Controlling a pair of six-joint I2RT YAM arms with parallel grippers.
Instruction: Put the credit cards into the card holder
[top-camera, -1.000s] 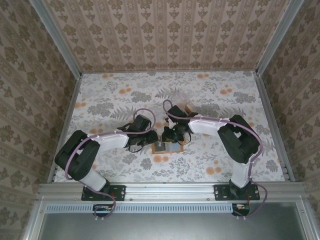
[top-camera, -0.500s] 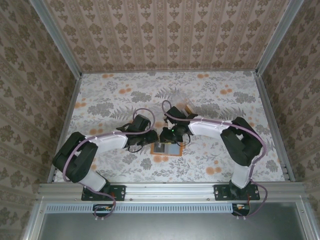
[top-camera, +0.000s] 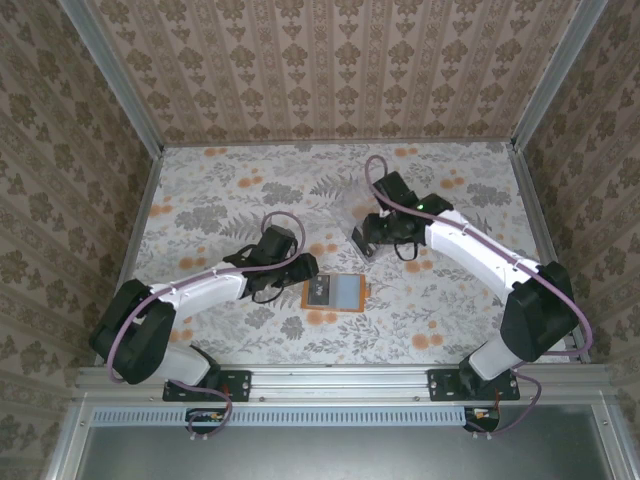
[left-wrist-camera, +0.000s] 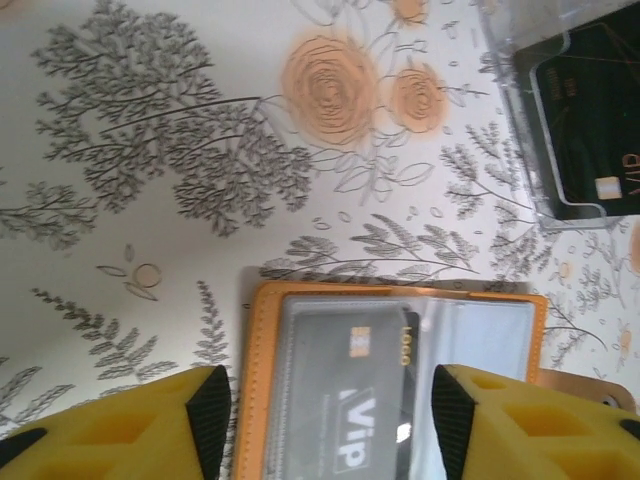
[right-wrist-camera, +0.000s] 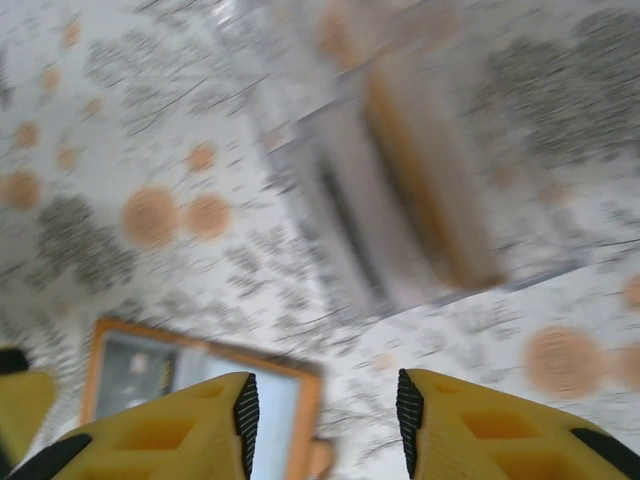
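On the flowery table (top-camera: 200, 200), the small flat orange card holder (top-camera: 335, 293) lies open between the two arms. A grey and black plastic card (left-wrist-camera: 345, 400) sits inside its clear pocket. The left jaws hang right over the holder, spread apart and gripping nothing. The right jaws are spread apart too and empty. They are up near the clear plastic box (left-wrist-camera: 505, 70), where a black card (left-wrist-camera: 590, 120) waits.

What could go wrong? Nothing pins the holder down now, so I think it could slide or flap shut if the left jaws bump it. The black card lies flat and thin in the box. The right jaws may slip off it, or push the light box along the table. The right wrist view is blurry, so I cannot tell how well those jaws line up with the box.

A second ago both jaws crowded close over the holder. Now the right arm has swung away to the far side, toward the box, and the holder shows plainly. The left arm has hardly moved.
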